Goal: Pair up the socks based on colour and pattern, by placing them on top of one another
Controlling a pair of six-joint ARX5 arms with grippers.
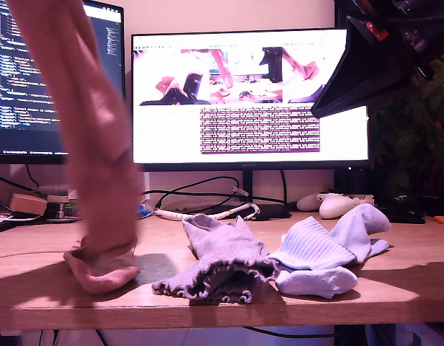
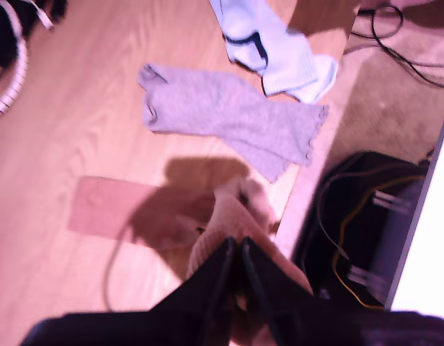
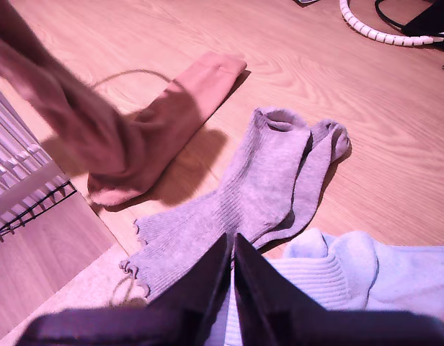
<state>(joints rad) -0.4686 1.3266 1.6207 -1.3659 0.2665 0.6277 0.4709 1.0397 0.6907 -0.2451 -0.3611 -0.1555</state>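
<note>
Exterior view: a salmon-pink sock [image 1: 92,144] hangs long and blurred at this view's left, its lower end meeting a second salmon-pink sock [image 1: 99,270] lying on the wooden bench [image 1: 34,288]. The grey-lilac frilly socks [image 1: 218,267] lie in the middle, the pale blue ribbed socks [image 1: 326,252] just beside them toward this view's right. A black arm [image 1: 380,58] shows at the upper right; a white coiled cable [image 1: 207,213] and two monitors [image 1: 251,94] stand behind.

First wrist view: my first gripper [image 2: 235,252] has its jaws pressed together, pinching the hanging salmon-pink sock [image 2: 236,223]. The other pink sock [image 2: 114,205] lies flat below; grey-lilac sock [image 2: 229,115] and pale blue sock [image 2: 272,47] lie beyond.

Second wrist view: my second gripper [image 3: 231,249] has its jaws pressed together on nothing, above the grey-lilac socks [image 3: 258,194] and the pale blue socks [image 3: 337,274]. The flat pink sock [image 3: 171,115] lies close by.
</note>
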